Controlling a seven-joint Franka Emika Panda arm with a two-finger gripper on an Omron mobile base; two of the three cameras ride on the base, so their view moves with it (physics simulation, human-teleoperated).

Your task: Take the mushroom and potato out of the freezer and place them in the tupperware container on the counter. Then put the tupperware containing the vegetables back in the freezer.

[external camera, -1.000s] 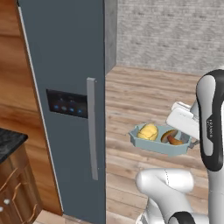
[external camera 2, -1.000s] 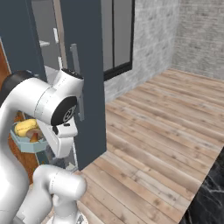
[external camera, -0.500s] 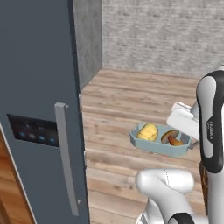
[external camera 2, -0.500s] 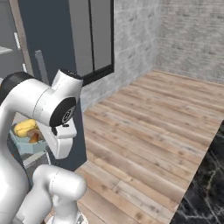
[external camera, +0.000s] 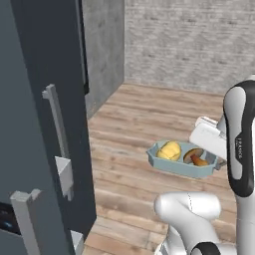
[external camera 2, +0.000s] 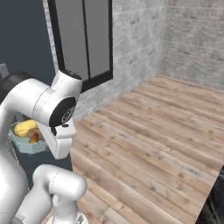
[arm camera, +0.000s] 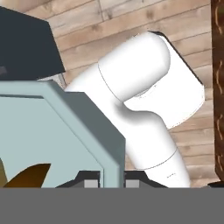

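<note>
The pale blue-grey tupperware container [external camera: 180, 164] hangs above the wooden floor, level, with my gripper [external camera: 215, 161] shut on its right end. Inside lie the yellow potato [external camera: 169, 150] and the brown mushroom [external camera: 196, 158]. From the right base view the container [external camera 2: 27, 144] peeks out behind my arm, with the potato [external camera 2: 25, 127] and mushroom [external camera 2: 34, 138] in it. In the hand view the container's wall [arm camera: 65, 131] stands close, its rim pinched in my gripper [arm camera: 111, 177], and a sliver of mushroom [arm camera: 27, 175] shows. The dark slate freezer [external camera: 35, 89] stands at the left with its grey bar handle [external camera: 57, 119].
Wooden plank floor [external camera: 139, 114] stretches ahead to a grey brick wall [external camera: 189, 45]. A dark-framed window [external camera 2: 83, 39] is set in the wall beside the freezer [external camera 2: 22, 48]. A black counter corner [external camera 2: 216, 203] shows at the lower right. My own base [arm camera: 140, 87] lies beneath the hand.
The whole picture has shifted: the base has turned, so the freezer now sits closer and further left. The container stays held at the same spot relative to the arm.
</note>
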